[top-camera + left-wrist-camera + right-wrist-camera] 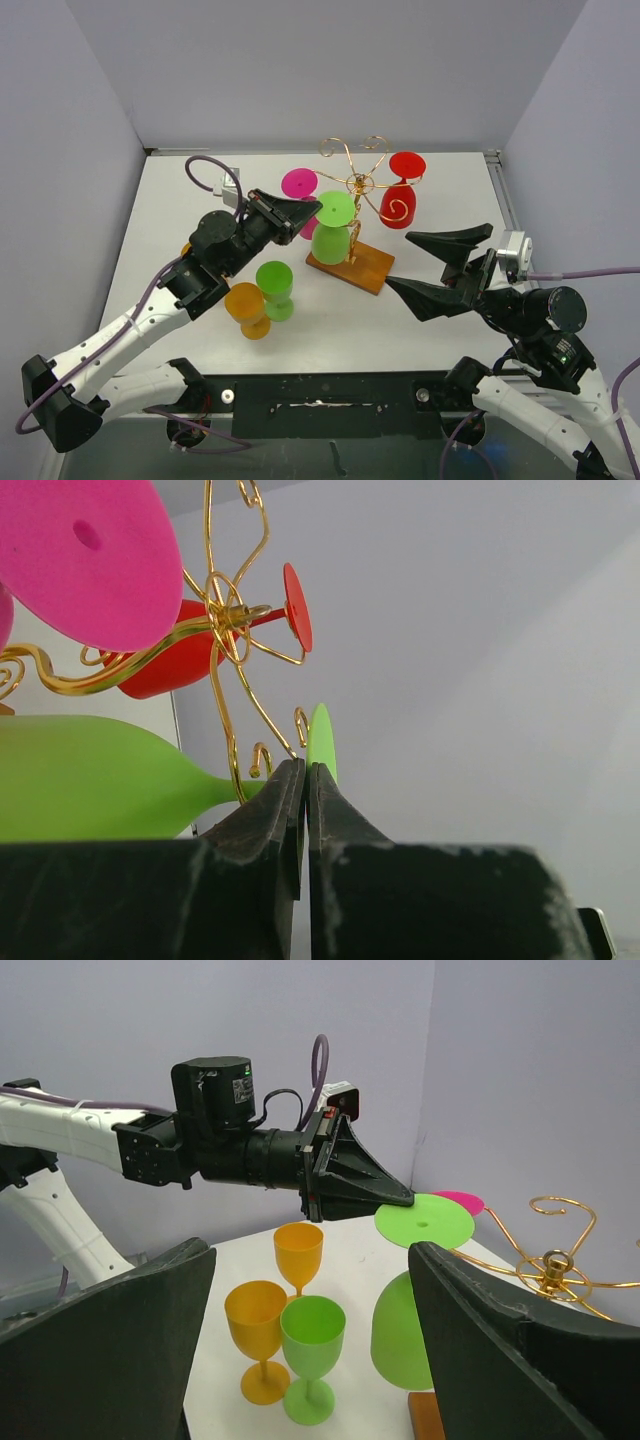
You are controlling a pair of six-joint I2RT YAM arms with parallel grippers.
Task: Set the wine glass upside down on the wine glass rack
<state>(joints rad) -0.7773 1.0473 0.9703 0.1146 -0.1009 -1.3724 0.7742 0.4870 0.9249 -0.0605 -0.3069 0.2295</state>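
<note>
**While left tool [312, 207] is pressed together, light-green wine glass [331, 243] hangs inverted**

On the counter [430, 310] stands the wine glass rack [355, 182]. The light-green wine glass hangs bowl-down from a gold arm above the wooden base [370, 270]; red glass [398, 205] and pink glass [298, 183] hang likewise. The left tool's tip is at the light-green foot; contact cannot be confirmed. Spread wide and empty, the right tool [400, 260] sits well apart from the rack.
</note>
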